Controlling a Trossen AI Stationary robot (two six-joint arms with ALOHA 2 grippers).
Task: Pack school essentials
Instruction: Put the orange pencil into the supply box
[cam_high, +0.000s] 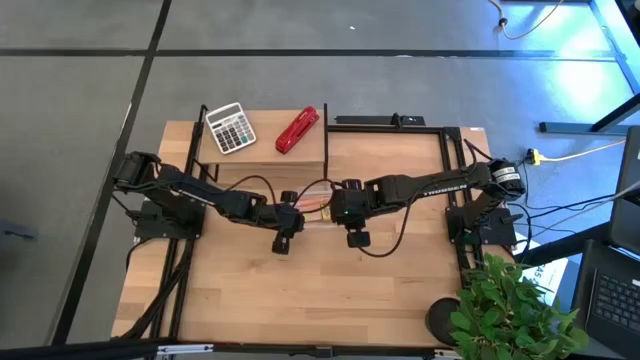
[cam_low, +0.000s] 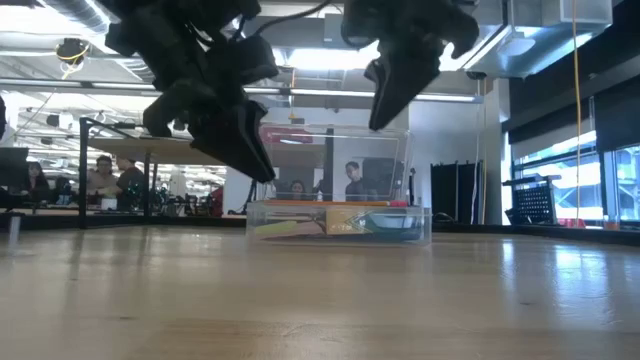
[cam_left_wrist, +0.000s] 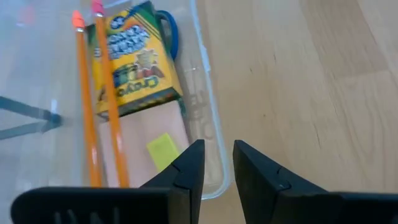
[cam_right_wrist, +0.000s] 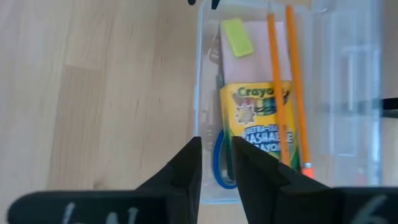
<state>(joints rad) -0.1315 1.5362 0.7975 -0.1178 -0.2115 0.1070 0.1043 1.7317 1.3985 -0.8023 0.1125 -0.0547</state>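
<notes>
A clear plastic box (cam_high: 316, 207) stands mid-table, its lid (cam_low: 335, 165) upright behind it. Inside lie a yellow-green crayon box (cam_left_wrist: 134, 59), two orange pencils (cam_left_wrist: 84, 106), a blue scissors handle (cam_right_wrist: 217, 165), and a small yellow block (cam_right_wrist: 236, 36) on a pink pad (cam_right_wrist: 255, 59). My left gripper (cam_left_wrist: 217, 168) hangs above the box's left end at its near corner. My right gripper (cam_right_wrist: 216, 155) hangs higher, over the right end's near wall. On both, the fingers stand a narrow gap apart with nothing between them.
A grey-white calculator (cam_high: 230, 128) and a red stapler (cam_high: 297, 130) lie on a wooden board at the far left. A black frame (cam_high: 390, 122) edges the far right. A potted plant (cam_high: 510, 310) stands off the near right corner. Bare wood lies toward the near edge.
</notes>
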